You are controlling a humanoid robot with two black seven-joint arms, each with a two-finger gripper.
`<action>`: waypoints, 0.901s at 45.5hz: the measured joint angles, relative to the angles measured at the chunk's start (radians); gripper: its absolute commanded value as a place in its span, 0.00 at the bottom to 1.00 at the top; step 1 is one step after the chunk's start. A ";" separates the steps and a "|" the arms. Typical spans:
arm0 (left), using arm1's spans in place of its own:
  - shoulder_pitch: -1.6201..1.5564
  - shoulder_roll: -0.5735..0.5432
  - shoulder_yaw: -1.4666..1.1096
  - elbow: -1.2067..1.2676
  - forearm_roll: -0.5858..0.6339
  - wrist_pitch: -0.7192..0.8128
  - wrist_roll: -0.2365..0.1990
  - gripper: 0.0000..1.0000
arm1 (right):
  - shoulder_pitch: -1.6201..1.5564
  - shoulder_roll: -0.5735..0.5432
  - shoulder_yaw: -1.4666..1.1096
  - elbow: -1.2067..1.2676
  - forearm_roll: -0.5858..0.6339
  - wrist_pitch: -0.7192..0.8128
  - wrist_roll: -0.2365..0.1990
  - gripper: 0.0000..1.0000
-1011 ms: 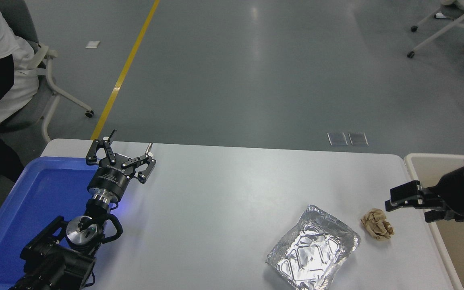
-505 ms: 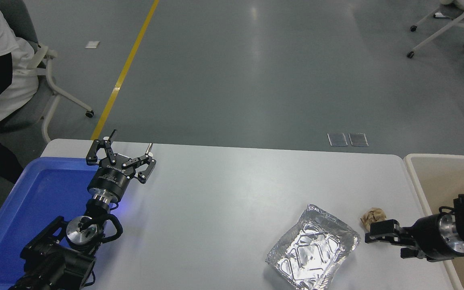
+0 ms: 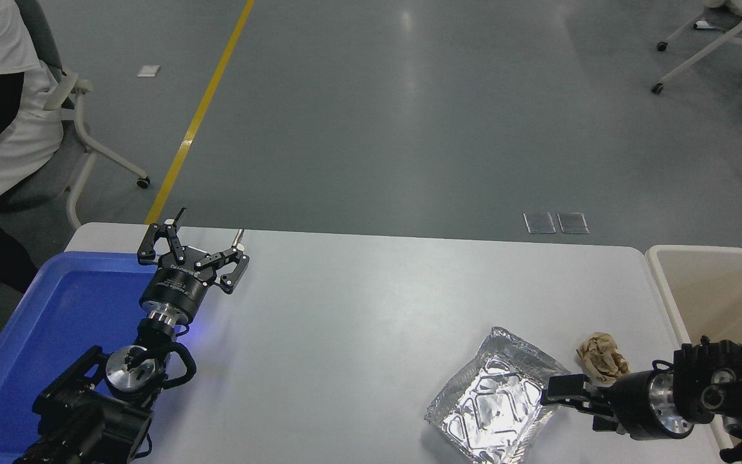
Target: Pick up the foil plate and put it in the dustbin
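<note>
The right gripper (image 3: 554, 394) reaches down from the right edge, its black fingers at the right rim of the foil plate (image 3: 496, 403); whether they are parted or clamped on the rim cannot be told. The steep, downward reach probably suits pinching the thin rim. The plate lies flat on the white table (image 3: 358, 322) near its front right: shiny silver, rectangular, crinkled rim, ridged bottom. A crumpled brown paper ball (image 3: 601, 359) sits just beside it. The beige dustbin (image 3: 667, 283) stands past the table's right end. The left gripper (image 3: 202, 243), fingers spread, is parked beside a blue tray (image 3: 62, 303).
</note>
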 measured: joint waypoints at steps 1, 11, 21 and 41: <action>0.000 0.000 0.000 0.000 0.000 0.000 0.000 0.99 | -0.006 0.007 0.001 -0.003 0.000 -0.007 0.000 1.00; 0.000 0.000 0.000 0.000 0.000 0.000 0.000 0.99 | -0.087 0.087 0.043 -0.053 -0.004 -0.079 0.010 0.98; 0.000 0.000 0.000 0.000 0.000 0.000 0.000 0.99 | -0.143 0.137 0.074 -0.099 -0.007 -0.111 0.014 0.98; 0.000 0.000 0.000 0.000 0.000 0.000 0.000 0.99 | -0.210 0.184 0.071 -0.162 -0.094 -0.174 0.016 0.00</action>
